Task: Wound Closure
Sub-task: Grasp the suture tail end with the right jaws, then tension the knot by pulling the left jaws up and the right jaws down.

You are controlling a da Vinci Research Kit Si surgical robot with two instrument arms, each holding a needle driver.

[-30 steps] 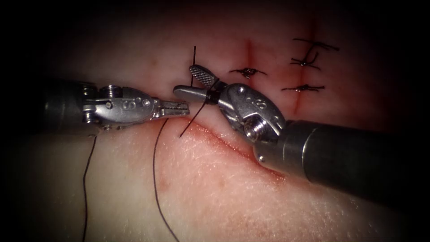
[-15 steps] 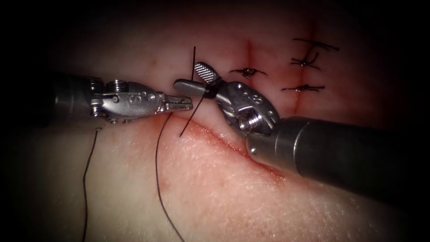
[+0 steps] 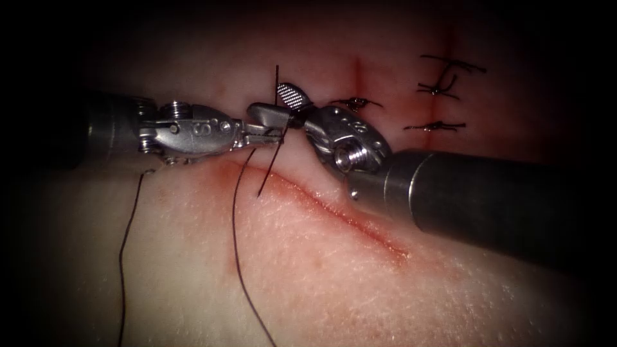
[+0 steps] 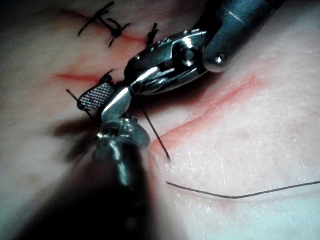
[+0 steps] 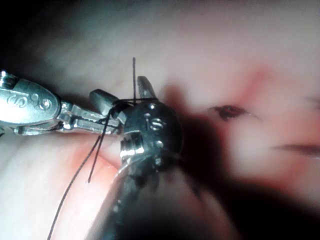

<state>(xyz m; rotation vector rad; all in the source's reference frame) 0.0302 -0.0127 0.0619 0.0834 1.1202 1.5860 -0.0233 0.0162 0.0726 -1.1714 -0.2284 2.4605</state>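
- Left tool [image 3: 273, 133] comes in level from the picture's left. Its jaws are pressed together, and the tips touch the lower jaw of the right tool [image 3: 270, 101].
- A long thread [image 3: 236, 244] runs up to the underside of the left jaws and looks pinched there. From that point it hangs down across the left end of the cut [image 3: 340, 215] and trails over the tissue [image 3: 308, 257] toward the lower edge of the endoscope view.
- Right tool's jaws are spread wide and clamp nothing. The ridged inner face of the upper jaw is turned toward the camera.
- A thin, straight, dark thread end [image 3: 267, 170] passes through the fork of the right jaws close to the hinge. One tip stands up above the jaws. The other slants down to the tissue at the left part of the cut, on its lower lip.
- Left wrist view: right tool [image 4: 102, 102] open, with the thread end [image 4: 155, 132] dropping from it to the edge of the cut. The left tool [image 4: 122, 127] sits just beneath the right jaws, and the thread [image 4: 235, 196] lies slack on the tissue.
- Right wrist view: left tool [image 5: 95, 120] is closed and meets the base of the open right tool [image 5: 122, 92]. The thread end [image 5: 134, 75] rises straight between the right jaws.
- A second strand [image 3: 125, 244] hangs from under the left tool's wrist and runs down, well left of the cut.
- The cut is a slanted pink-red line with red fluid [image 3: 286, 187] along its lips; this length is unstitched.
- Tied stitches [image 3: 437, 125] with short cut ends sit on other red lines behind and to the right of the right tool.
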